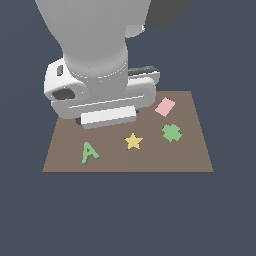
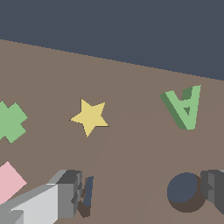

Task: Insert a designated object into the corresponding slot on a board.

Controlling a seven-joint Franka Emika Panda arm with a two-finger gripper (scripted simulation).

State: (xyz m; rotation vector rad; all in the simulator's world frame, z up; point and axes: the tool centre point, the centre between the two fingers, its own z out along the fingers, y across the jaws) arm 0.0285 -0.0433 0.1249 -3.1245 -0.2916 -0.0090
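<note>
The light-green A block point(image 1: 89, 152) lies flat on the brown board point(image 1: 195, 160) near its front corner on the exterior view's left. It also shows in the wrist view point(image 2: 184, 107). My gripper point(image 2: 142, 194) is open and empty, with one finger point(image 2: 68, 194) and the other point(image 2: 214, 190) far apart above the board, away from the A. In the exterior view the hand point(image 1: 107, 116) hangs over the back of the board and hides its fingertips. A sliver of a dark cutout point(image 2: 87, 192) shows beside one finger; I cannot tell its shape. The A-shaped slot is not clearly in view.
A yellow star point(image 1: 133, 141), a green clover piece point(image 1: 171, 132) and a pink block point(image 1: 165, 106) lie on the board. A dark round hole point(image 2: 186, 191) sits next to one finger. The arm covers the board's back part on the exterior view's left.
</note>
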